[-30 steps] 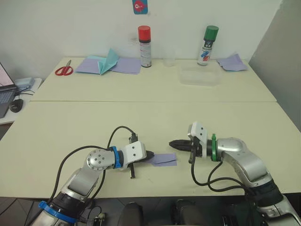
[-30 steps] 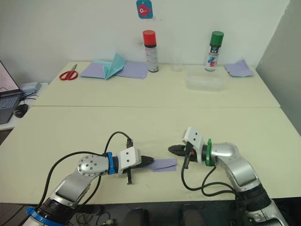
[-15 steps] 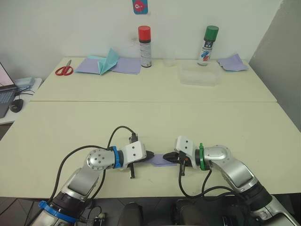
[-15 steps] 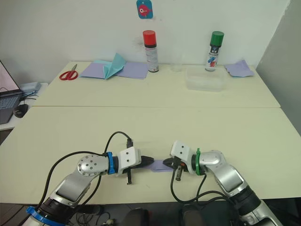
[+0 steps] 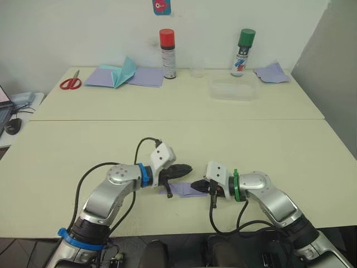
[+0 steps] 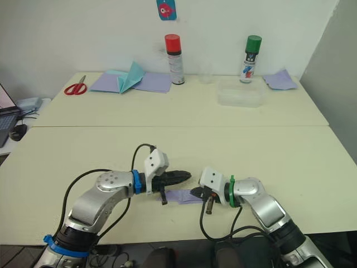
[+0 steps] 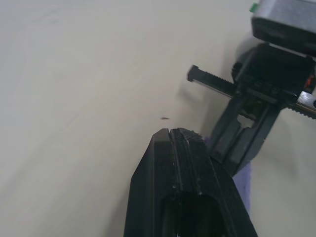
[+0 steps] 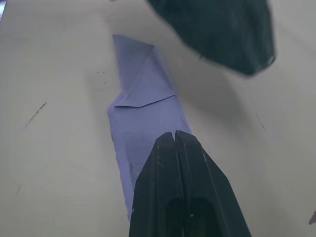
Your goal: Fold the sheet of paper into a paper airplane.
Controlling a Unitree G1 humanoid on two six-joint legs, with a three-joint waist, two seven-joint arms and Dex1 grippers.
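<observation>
The paper airplane [image 8: 143,113], a narrow folded lavender strip with a triangular flap at one end, lies flat on the counter [image 5: 178,139] near its front edge. The right tool [image 8: 176,134] is clenched, its closed tips pressing down on the airplane's end nearest it. The left tool [image 5: 187,167] is also clenched and grasps nothing; it sits just above the airplane, its tip close beside the right tool's.
</observation>
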